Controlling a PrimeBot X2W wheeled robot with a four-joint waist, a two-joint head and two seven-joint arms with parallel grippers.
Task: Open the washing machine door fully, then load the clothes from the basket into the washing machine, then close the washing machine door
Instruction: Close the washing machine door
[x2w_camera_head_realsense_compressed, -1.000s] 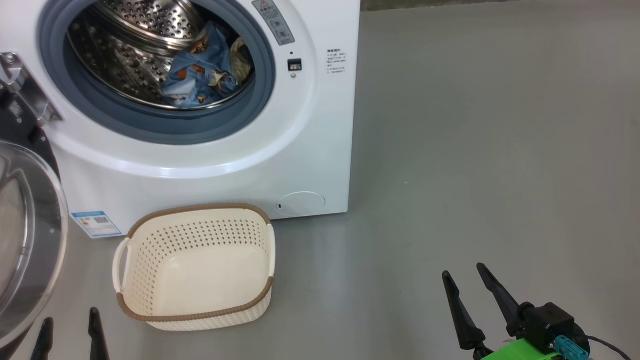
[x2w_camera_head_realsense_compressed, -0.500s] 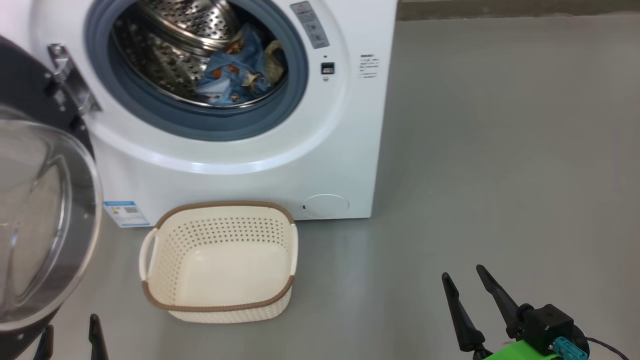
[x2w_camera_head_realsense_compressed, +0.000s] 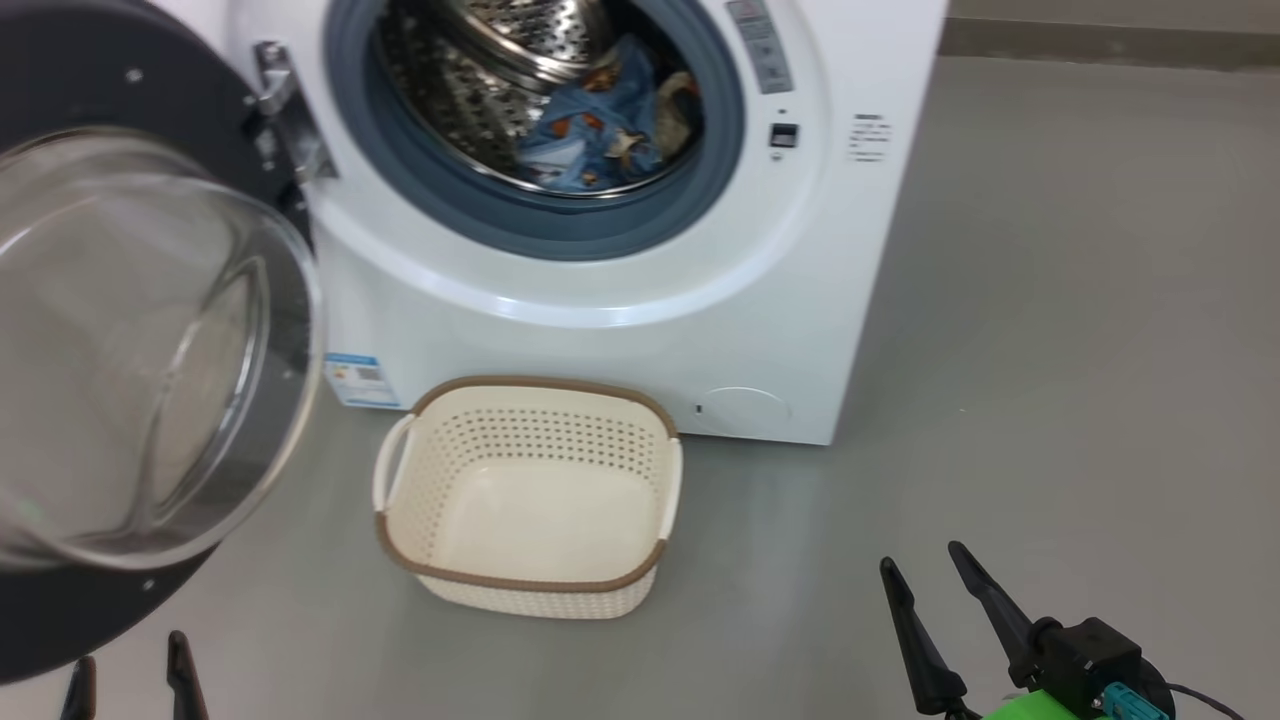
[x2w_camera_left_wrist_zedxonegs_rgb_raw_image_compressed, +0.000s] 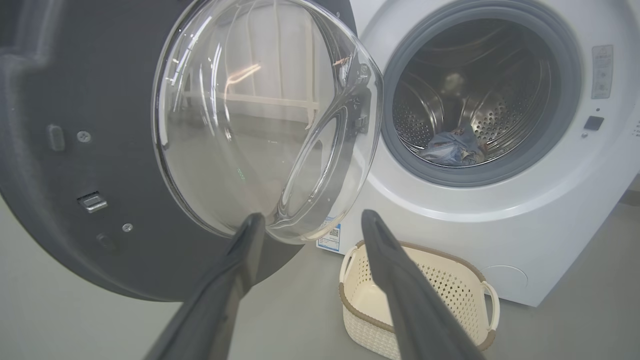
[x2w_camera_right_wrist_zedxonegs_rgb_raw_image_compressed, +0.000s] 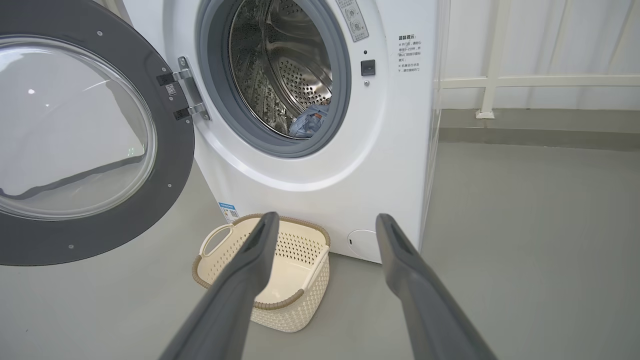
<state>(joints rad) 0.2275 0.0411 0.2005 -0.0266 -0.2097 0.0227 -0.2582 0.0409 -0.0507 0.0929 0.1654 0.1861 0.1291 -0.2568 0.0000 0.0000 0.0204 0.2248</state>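
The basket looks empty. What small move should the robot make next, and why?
Probably bring the left pincer to the washing machine door and start pushing it shut: the clothes lie in the drum, the basket is empty, and the door stands wide open.

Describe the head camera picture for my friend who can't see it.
A white washing machine stands with its door open at left and blue clothes in its drum. An empty basket sits before it; left gripper and right gripper are open.
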